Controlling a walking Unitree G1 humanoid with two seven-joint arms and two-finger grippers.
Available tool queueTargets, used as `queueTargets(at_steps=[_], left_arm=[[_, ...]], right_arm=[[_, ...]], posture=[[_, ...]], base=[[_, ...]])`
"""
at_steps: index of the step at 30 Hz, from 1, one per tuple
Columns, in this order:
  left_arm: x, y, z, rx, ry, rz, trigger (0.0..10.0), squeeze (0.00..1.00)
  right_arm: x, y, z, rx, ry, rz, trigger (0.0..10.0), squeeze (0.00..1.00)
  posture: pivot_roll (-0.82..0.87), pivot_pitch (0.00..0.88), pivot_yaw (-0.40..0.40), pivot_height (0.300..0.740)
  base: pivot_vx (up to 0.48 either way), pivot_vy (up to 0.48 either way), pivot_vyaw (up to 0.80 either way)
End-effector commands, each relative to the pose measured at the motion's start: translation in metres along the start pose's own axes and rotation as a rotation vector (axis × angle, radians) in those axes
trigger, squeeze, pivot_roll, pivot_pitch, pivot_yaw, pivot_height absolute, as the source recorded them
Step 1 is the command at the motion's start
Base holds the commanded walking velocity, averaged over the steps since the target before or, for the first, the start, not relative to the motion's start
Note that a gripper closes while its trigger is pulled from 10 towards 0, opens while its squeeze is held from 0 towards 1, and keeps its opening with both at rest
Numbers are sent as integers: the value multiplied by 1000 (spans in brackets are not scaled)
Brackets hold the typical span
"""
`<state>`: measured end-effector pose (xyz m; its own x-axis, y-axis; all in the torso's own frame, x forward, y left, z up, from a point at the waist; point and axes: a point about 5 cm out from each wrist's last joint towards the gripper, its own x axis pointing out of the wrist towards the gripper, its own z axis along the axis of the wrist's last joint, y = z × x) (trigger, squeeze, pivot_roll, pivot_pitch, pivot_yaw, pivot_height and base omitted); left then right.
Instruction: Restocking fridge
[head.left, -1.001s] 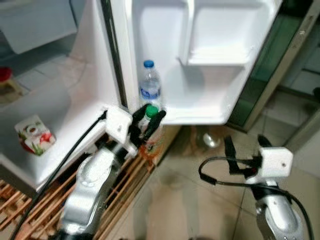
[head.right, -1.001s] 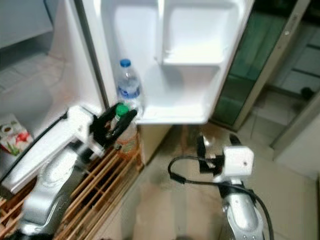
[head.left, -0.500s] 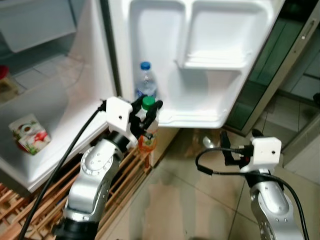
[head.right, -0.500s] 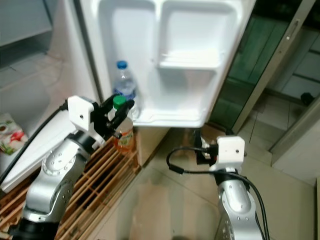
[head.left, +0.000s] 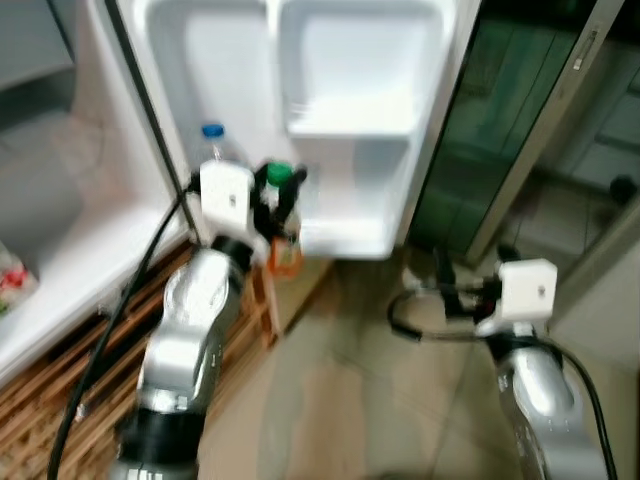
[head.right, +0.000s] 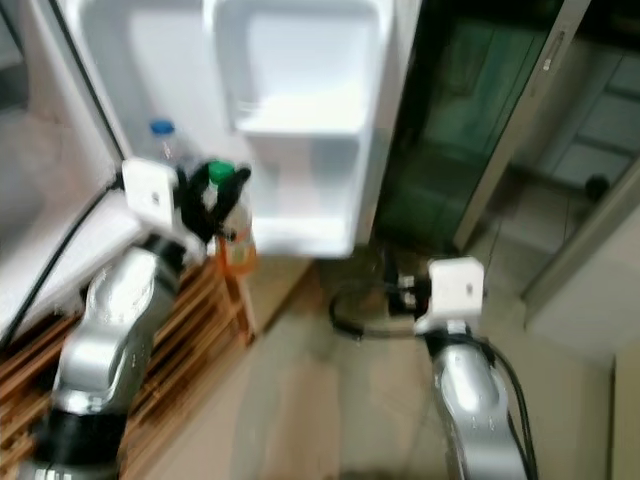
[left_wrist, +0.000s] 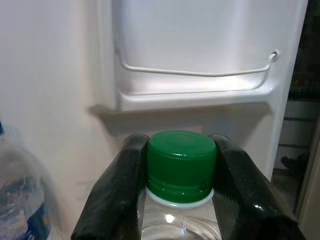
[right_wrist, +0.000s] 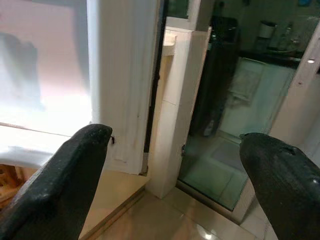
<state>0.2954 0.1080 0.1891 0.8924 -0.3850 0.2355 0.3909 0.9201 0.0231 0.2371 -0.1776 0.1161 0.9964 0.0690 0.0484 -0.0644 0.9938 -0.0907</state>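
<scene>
At centre left of the frame, my left hand (head.left: 278, 192) grips the green-capped bottle (head.left: 281, 235) by its neck, now raised level with the fridge door's lowest shelf (head.left: 345, 238), beside the water bottle (head.left: 213, 142). Placing looks imminent. My right hand (right_wrist: 165, 165) hangs wide, holding nothing.

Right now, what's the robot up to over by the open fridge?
It is restocking the fridge. The left gripper is shut on a green-capped bottle of orange drink, gripped at the neck and held up at the fridge door, beside a water bottle standing in the bottom door shelf. The right gripper is open, holding nothing, low near the door's outer edge.
</scene>
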Motion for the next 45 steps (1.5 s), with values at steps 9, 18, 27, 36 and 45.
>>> queueTargets(at_steps=[9,18,27,36,45], left_arm=[[16,23,27,-16,-149,129,10000,0],[45,0,16,-26,-95,35,10000,0],[-69,4,-27,19,250,-239,10000,0],[-22,-7,15,-17,-42,-72,10000,0],[-6,-2,43,-22,-178,-10,10000,0]], right_arm=[[6,6,2,28,-11,22,10000,0],[5,10,5,35,-29,27,10000,0],[-38,-1,4,34,20,-19,10000,0],[-10,1,19,36,-67,-26,10000,0],[1,5,20,40,-81,-8,10000,0]], posture=[[-177,0,12,740],[-225,0,33,740],[-167,0,5,740],[-170,0,14,740],[-180,0,16,740]], base=[[0,0,0],[0,0,0],[0,0,0],[300,0,0],[480,0,0]])
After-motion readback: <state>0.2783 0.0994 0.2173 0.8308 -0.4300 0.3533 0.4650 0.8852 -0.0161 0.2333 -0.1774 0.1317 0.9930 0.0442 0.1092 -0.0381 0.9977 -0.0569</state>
